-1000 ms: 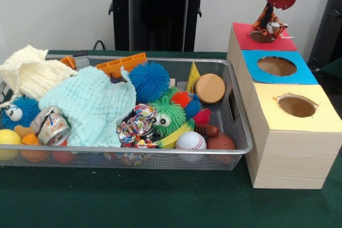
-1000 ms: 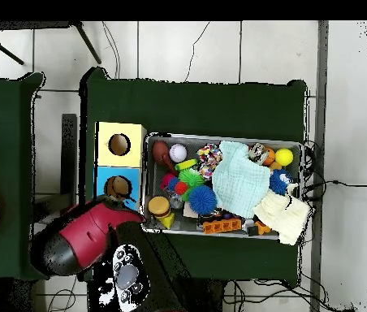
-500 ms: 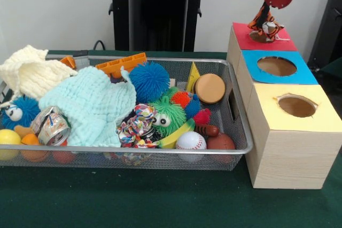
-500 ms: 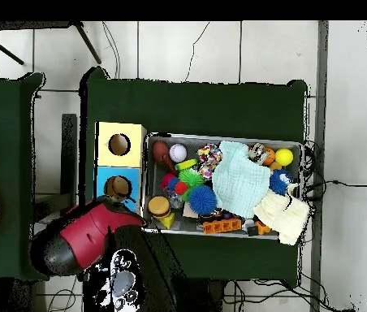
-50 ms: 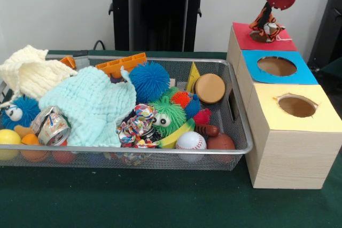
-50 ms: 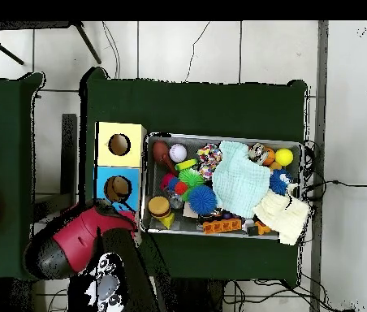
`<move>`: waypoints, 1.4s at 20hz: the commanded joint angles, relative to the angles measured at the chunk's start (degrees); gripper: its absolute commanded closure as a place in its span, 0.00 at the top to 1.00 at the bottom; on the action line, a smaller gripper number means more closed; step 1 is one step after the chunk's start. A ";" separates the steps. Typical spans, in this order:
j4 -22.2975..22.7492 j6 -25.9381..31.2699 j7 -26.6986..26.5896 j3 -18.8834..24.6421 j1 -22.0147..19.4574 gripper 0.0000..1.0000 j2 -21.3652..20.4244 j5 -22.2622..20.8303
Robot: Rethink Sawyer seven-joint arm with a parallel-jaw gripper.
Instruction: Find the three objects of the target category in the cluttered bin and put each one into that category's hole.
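Note:
My gripper [image 5: 268,17] hangs at the top right, shut on a small orange-and-black striped tiger plush [image 5: 267,25]. The plush is over the hole in the red-topped box [image 5: 243,36], and its lower end touches the red top. A black fingertip shows in front of the toy. In the overhead view the red arm [image 6: 66,246] covers the red box, so neither gripper nor plush shows there. The wire bin [image 5: 133,149] holds a green fuzzy toy with eyes [image 5: 168,115] and a blue fuzzy toy with an eye [image 5: 18,111].
Beside the red box stand a blue-topped box [image 5: 307,76] and a yellow-topped box [image 5: 267,117], each with an open hole. The bin also holds a mint cloth [image 5: 91,105], cream cloth [image 5: 29,73], blue spiky ball [image 5: 149,81], baseball [image 5: 191,141], wooden disc [image 5: 210,88] and can [image 5: 52,128].
The gripper and plush stayed almost still over the red hole. Overhead, the arm swung toward the lower left. The bin is unchanged.

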 commanded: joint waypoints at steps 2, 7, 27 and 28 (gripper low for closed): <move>-2.01 -0.83 13.70 -4.32 0.52 0.00 1.75 -2.13; -1.71 -1.49 13.49 -5.46 1.13 0.00 2.30 -2.00; -2.25 -2.44 14.02 -6.87 3.75 1.00 2.94 1.63; -2.19 -2.55 13.99 -6.90 3.76 1.00 2.91 1.72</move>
